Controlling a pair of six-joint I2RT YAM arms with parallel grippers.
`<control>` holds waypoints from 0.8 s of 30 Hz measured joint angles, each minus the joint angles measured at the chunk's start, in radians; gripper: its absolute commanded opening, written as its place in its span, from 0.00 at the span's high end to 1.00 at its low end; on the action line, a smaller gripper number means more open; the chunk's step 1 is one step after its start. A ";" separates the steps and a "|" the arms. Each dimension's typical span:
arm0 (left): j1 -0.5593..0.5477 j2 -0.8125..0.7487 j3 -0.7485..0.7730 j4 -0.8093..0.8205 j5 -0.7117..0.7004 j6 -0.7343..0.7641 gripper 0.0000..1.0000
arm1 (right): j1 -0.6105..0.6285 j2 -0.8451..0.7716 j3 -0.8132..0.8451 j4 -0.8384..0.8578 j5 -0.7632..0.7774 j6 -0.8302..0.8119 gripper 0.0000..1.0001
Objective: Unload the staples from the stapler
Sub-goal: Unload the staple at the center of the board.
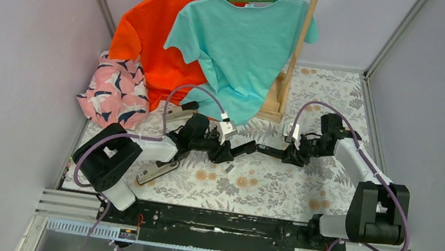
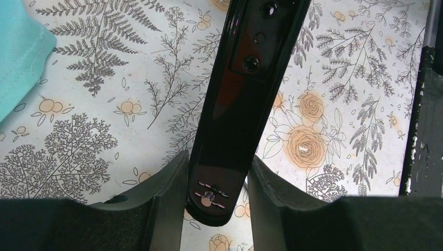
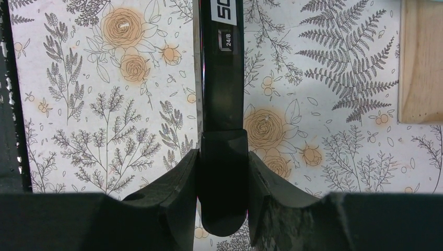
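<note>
Soft, even light falls from above on my bench (image 1: 276, 191); shadows there are faint. The wrist views hold the fern print (image 2: 89, 68) sharp, while my left claw (image 2: 219, 159) and right claw (image 3: 223, 152) loom dark and blurred at the bottom. The glossy stapler (image 2: 245, 104) shows dull reddish reflections.

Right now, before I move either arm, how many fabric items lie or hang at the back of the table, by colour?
Orange T-shirt: 1
Teal T-shirt: 1
Pink patterned cloth: 1
Total: 3
</note>
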 measured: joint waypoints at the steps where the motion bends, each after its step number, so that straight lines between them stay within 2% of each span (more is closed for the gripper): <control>1: -0.002 0.001 0.002 -0.006 -0.003 0.002 1.00 | 0.000 0.000 0.000 0.002 -0.002 -0.001 1.00; 5: -0.003 -0.010 0.002 -0.002 0.000 -0.024 1.00 | -0.002 -0.002 0.014 -0.011 -0.039 0.019 1.00; 8: -0.003 -0.044 -0.018 0.061 0.016 -0.112 1.00 | -0.002 -0.011 0.056 -0.021 -0.116 0.087 1.00; 10: -0.005 -0.059 -0.050 0.193 0.032 -0.214 1.00 | -0.002 -0.029 0.080 -0.008 -0.185 0.164 1.00; 14: -0.029 0.000 -0.089 0.596 0.033 -0.477 1.00 | 0.010 -0.093 0.096 0.092 -0.322 0.392 1.00; 18: -0.063 0.085 -0.083 0.880 -0.001 -0.661 1.00 | 0.051 -0.206 0.038 0.351 -0.367 0.742 1.00; 21: -0.107 0.112 -0.049 0.980 -0.039 -0.736 0.89 | 0.077 -0.299 -0.048 0.561 -0.369 0.994 1.00; 24: -0.136 0.114 -0.027 1.025 -0.082 -0.782 0.65 | 0.091 -0.344 -0.074 0.682 -0.371 1.169 1.00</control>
